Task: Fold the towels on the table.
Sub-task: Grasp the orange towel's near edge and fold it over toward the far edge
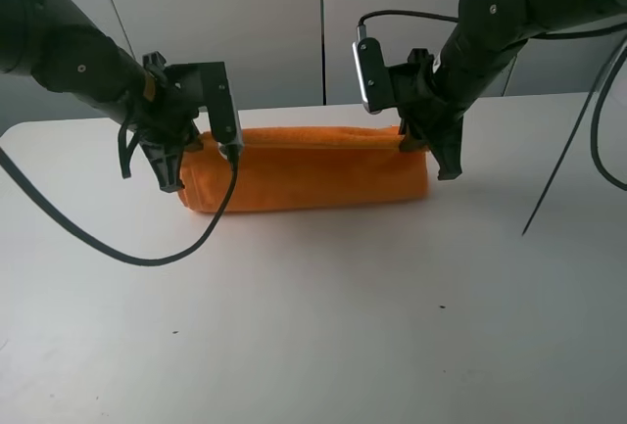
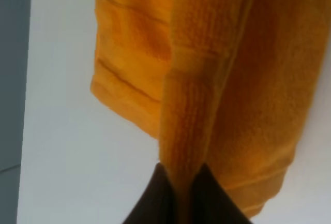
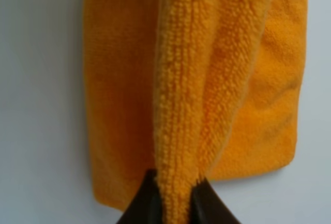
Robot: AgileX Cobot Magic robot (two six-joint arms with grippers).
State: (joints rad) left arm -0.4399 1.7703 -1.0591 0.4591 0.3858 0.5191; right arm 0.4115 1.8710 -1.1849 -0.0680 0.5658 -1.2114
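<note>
The orange towel (image 1: 313, 169) lies a little above the middle of the exterior high frame, on the white table (image 1: 313, 336). It makes a long, low band from left to right, and its upper edge is lifted into a ridge between the two arms. The lower layer rests flat on the table.

The left gripper (image 1: 179, 167) is at the left end of the towel, in the middle left of the frame. Its jaws are clenched on a fold of the cloth. In the left wrist view the two dark fingers (image 2: 152, 200) come up from the bottom centre and pinch a narrow pleat with a ribbed border band, while the rest of the towel spreads behind it on the table.

The right gripper (image 1: 428, 153) is at the right end of the towel, right of centre in the frame. It also grasps the towel: in the right wrist view its fingertips (image 3: 142, 206) close on a thick fold of terry cloth at the bottom centre.

A black cable (image 1: 127, 248) hangs from the left arm and loops over the table in the lower left part. A grey panelled wall (image 1: 274, 23) fills the top.
</note>
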